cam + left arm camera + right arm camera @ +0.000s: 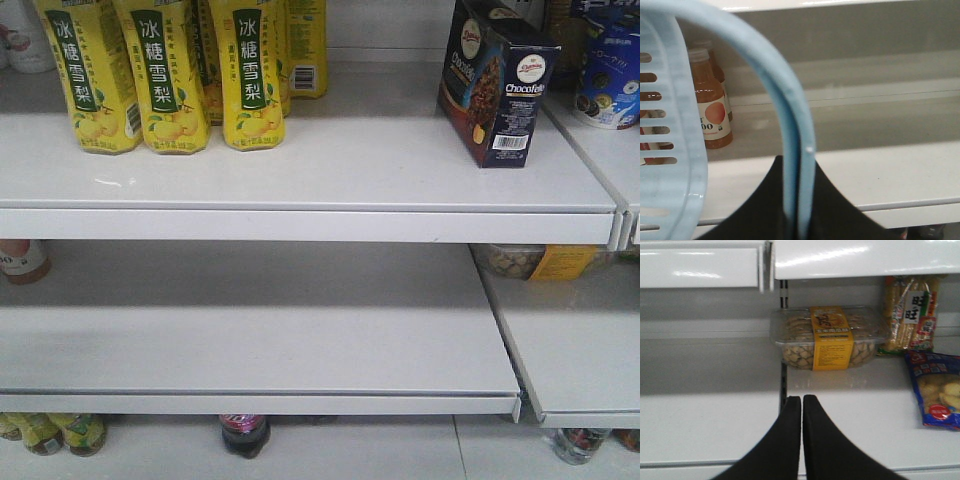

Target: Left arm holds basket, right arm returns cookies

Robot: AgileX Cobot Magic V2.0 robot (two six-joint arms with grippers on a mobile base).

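The upright dark navy cardboard cookie carton (497,82) with white lettering and a barcode is standing at the right end of the white upper shelf (300,165), turned at an angle, so the return looks done. In the right wrist view the right tool (802,410) is showing its 2 black fingers pressed together with nothing between them, facing a lower shelf that is holding a clear plastic snack tub with a yellow label (829,338). The left tool (799,220) is clamping the curved handle of the light blue slotted plastic basket (670,125). Judging from this, the right arm is best kept low and level, clear of the shelf lip above it. 3 yellow pear-drink bottles (165,70) are standing well apart to the left, leaving bare shelf between; the blue snack pack (610,70) is crowding the carton's right side.
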